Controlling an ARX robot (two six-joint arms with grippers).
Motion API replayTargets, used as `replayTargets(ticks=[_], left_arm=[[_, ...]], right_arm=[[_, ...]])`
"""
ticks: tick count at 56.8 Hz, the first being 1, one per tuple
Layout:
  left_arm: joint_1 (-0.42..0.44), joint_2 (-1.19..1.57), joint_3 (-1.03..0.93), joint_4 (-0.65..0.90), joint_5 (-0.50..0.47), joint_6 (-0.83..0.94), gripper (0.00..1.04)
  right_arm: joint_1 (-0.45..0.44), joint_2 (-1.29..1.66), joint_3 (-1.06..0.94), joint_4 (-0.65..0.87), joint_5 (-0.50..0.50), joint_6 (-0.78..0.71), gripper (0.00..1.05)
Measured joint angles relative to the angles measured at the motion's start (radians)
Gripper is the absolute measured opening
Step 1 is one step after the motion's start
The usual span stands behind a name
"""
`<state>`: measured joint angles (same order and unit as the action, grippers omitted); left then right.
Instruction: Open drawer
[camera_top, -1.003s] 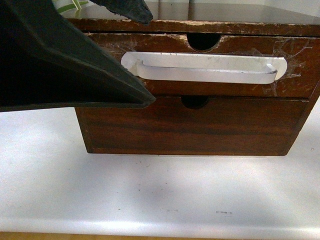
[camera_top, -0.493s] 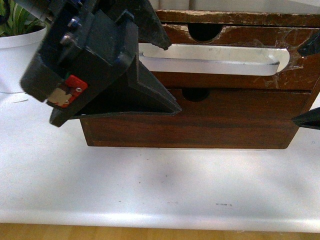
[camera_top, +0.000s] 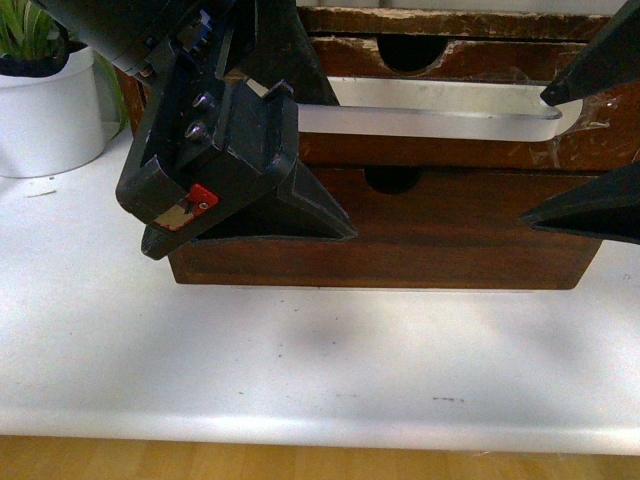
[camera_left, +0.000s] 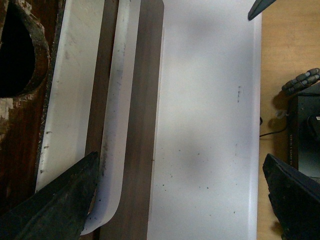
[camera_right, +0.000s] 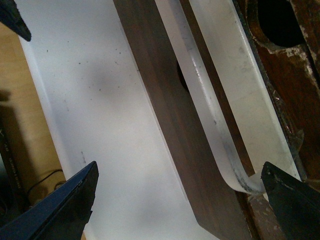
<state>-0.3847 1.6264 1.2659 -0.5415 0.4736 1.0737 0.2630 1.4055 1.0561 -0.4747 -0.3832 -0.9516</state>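
Arriving from the right, the right end effector (camera_top: 535, 155) joins the left end effector (camera_top: 345, 167) at the handle (camera_top: 440, 115) — both spread wide, empty; drawer (camera_top: 450, 150) not yet gripped.

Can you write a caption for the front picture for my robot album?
The open left tool and open right tool hover at the ends of the handle on the drawer.

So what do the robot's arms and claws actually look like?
Both are matte black. The left gripper has a boxy body with round screw heads, a small red tab beside a beige patch, and long wedge-shaped fingers tapering to points. Of the right gripper only two pointed black fingers show.
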Motion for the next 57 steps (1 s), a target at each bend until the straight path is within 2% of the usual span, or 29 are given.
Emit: replayTargets(ticks=[26,57], left_arm=[[0.004,0.008,0.015,-0.048,0.013,0.051,0.98],[-0.004,-0.024,0.016,-0.182,-0.023,0.185,0.99]], right_arm=[[0.033,0.074,0.026,0.025,-0.002,0.032,0.96],[0.051,0.051,0.034,-0.090,-0.046,0.001,0.96]])
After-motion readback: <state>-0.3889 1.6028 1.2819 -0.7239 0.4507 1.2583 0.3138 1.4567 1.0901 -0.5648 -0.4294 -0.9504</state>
